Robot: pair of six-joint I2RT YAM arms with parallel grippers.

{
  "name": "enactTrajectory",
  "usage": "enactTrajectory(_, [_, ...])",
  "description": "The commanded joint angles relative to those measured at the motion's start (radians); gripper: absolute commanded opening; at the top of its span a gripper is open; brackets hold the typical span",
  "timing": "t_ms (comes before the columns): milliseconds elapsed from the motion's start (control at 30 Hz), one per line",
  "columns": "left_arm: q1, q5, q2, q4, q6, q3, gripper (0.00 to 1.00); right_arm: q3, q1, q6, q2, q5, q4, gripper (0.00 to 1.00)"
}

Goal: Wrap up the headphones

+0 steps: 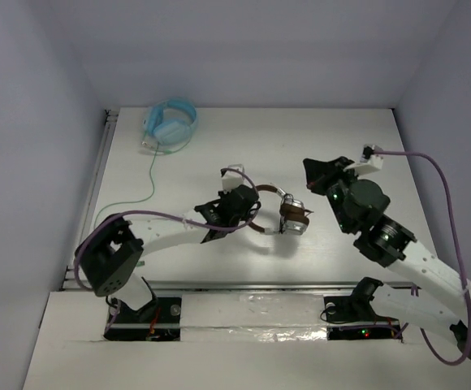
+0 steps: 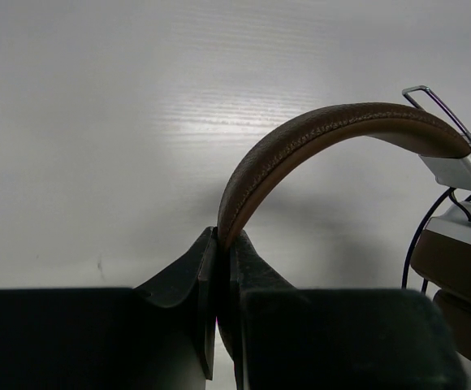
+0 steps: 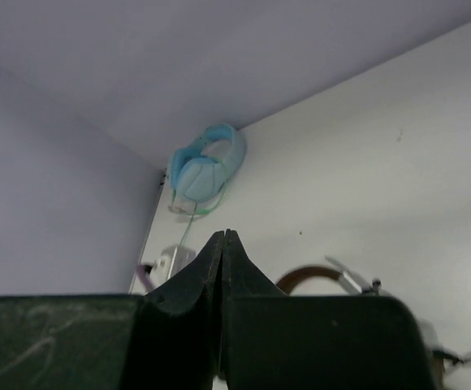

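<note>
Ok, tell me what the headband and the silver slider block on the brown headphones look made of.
The headband: brown leather or leatherette, matte, finely grained, with a stitched seam along its edge. The slider block: probably brushed metal, silver with a dull sheen, though painted plastic cannot be ruled out.

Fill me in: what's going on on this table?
Left gripper is shut on the brown headband of the headphones, mid-table. Right gripper is shut too, nothing visible in it, off to the right of the earcups. A second, blue pair sits in the far left corner, untouched.
</note>
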Motion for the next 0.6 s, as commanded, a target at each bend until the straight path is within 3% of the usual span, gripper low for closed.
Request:
enactTrajectory(0, [0.039,0.032,0.085,0.165,0.082,0.146,0.0,-0.074,-0.005,0.053,-0.115,0.028,-0.167,0.0])
enactTrajectory(267, [0.104,0.061,0.445,0.162,0.191,0.445,0.0,-0.109,-0.005,0.059,-0.211,0.07,-0.262,0.02])
enactTrajectory(433, [0.104,0.106,0.57,0.159,0.2,0.592,0.0,-0.134,-0.005,0.071,-0.244,0.074,-0.269,0.05])
enactTrajectory(533, [0.104,0.142,0.631,0.125,0.191,0.663,0.0,-0.134,-0.005,0.073,-0.246,0.061,-0.267,0.1])
enactTrajectory(567, [0.104,0.147,0.634,0.114,0.189,0.668,0.0,-0.134,-0.005,0.07,-0.245,0.058,-0.267,0.17])
